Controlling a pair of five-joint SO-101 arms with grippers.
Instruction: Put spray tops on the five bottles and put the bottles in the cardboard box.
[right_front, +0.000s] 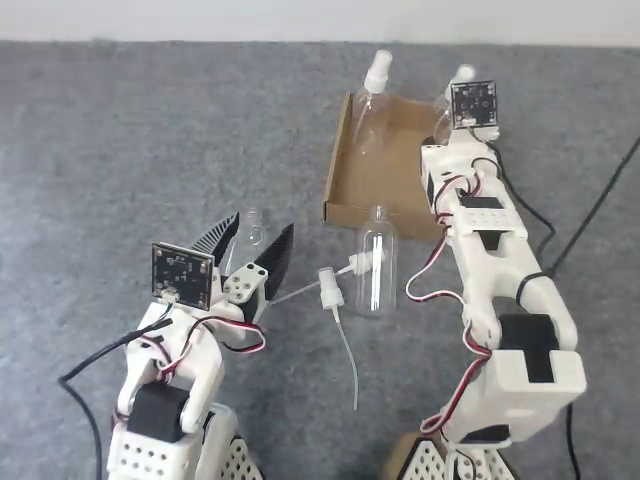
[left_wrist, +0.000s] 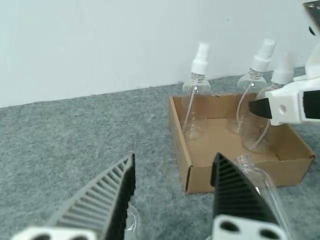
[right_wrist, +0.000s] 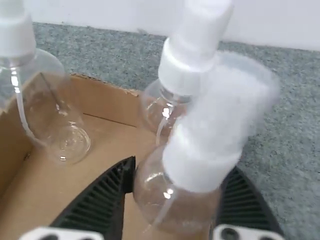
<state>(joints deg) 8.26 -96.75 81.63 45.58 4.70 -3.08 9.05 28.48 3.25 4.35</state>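
Surface (right_front: 150, 130): grey carpet. Its near edge is cut off behind both arm bases.
Right arm (right_front: 495, 270): runs from the near right corner to the box. Its wrist camera board hides the tool from above.
Cardboard box (right_front: 400, 160): open, low-walled, near the middle of the far edge.
Left tool (right_front: 260, 228): fingers spread wide, left of centre over the surface, holding nothing.
Right tool (right_wrist: 180, 172): over the box's right side, fingers pressed on either side of the held bottle (right_wrist: 175, 200).
Held bottle: capped and upright, its base in the box. Its top is blurred in the right wrist view.
Lying bottle (right_front: 377, 270): uncapped, on its side just outside the box's near wall, neck toward the box.
Open bottle (right_front: 250, 232): uncapped, on its side below the left tool's fingers; whether they touch is unclear.
Corner bottle (right_front: 372, 100): capped, in the box's far left corner.
Back bottle (right_front: 460, 78): capped, at the far right corner, mostly hidden.
Spray tops (right_front: 329, 285): two loose, just left of the lying bottle, tubes trailing.
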